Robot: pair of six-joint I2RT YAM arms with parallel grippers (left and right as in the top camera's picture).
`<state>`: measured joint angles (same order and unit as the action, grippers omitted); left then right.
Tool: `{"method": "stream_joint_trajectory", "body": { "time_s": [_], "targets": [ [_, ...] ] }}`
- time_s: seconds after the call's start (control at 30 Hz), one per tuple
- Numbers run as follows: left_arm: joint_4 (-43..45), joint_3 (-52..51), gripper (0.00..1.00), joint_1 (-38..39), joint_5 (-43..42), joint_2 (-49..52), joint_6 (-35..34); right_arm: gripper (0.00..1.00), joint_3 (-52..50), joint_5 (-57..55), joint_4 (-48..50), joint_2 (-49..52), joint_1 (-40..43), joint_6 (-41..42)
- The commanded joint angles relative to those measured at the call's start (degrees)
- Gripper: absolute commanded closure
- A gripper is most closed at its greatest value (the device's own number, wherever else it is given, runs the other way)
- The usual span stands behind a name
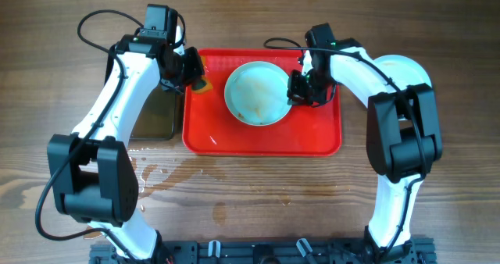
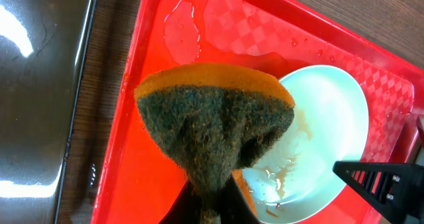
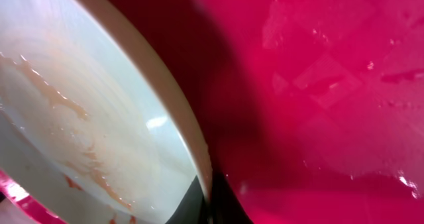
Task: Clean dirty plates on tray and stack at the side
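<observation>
Overhead and both wrist views. Two plates are in view, one on the table at the right and one lying at the far middle of the tray [image 1: 312, 135], with brownish streaks on its inner face. The right gripper [image 1: 299, 87] is clamped narrowly on the plate's right rim; from the shadow under that rim in the right wrist view the plate seems tipped up on that side, though the angle cannot be fixed. The left gripper [image 1: 193, 75] pinches a folded sponge [image 1: 202, 85], green scouring face up, over the tray's far left corner. The plate lies directly right of the sponge, just beside it, so the left arm is the nearer one for wiping. The tray rim and black pan [image 1: 160, 115] bound the left side; bare wet tray lies on the near side.
</observation>
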<state>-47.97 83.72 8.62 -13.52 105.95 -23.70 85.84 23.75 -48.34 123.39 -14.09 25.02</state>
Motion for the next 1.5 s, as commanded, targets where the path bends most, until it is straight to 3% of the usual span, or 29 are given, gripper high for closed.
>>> {"method": "stream_joint_trajectory", "body": {
  "time_s": [0.0, 0.1, 0.17, 0.3, 0.5, 0.6, 0.77, 0.97, 1.37, 1.47],
  "targets": [
    [0.15, 0.59, 0.96, 0.26, 0.13, -0.20, -0.74, 0.96, -0.98, 1.75, 0.33, -2.36, 1.95, -3.39],
    [0.17, 0.59, 0.96, 0.26, 0.13, -0.20, -0.74, 0.96, -0.98, -2.38, 0.50, -10.71, 3.15, -5.53],
    [0.22, 0.59, 0.96, 0.26, 0.15, -0.20, -0.74, 0.96, -0.98, -15.28, -1.53, -20.11, 2.97, -5.99],
    [0.48, 0.59, 0.96, 0.26, 0.13, -0.20, -0.74, 0.96, -0.98, -30.45, -5.18, -28.63, 2.95, -5.97],
    [0.85, 0.59, 0.96, 0.26, 0.13, -0.20, -0.74, 0.94, -1.03, -28.44, -5.18, -29.07, 2.91, -4.79],
    [0.87, 0.59, 0.96, 0.26, 0.13, -0.20, -0.74, 0.55, -1.05, -22.58, -2.36, -23.34, 2.93, -2.47],
    [0.81, 0.59, 0.96, 0.26, 0.13, -0.20, -0.74, 0.46, -1.05, -3.50, 1.68, -9.88, 7.04, -9.55],
    [0.83, 0.59, 0.96, 0.26, 0.13, -0.20, -0.74, 0.46, -1.05, 3.48, 4.79, -1.73, 9.88, -14.67],
    [0.81, 0.59, 0.96, 0.26, 0.15, -0.20, -0.72, 0.48, -1.05, 5.92, 8.85, 5.09, 9.77, -14.23],
    [0.81, 0.59, 0.96, 0.26, 0.15, -0.20, -0.72, 0.61, -1.05, 5.88, 9.38, 5.42, 9.77, -12.81]
  ]
}}
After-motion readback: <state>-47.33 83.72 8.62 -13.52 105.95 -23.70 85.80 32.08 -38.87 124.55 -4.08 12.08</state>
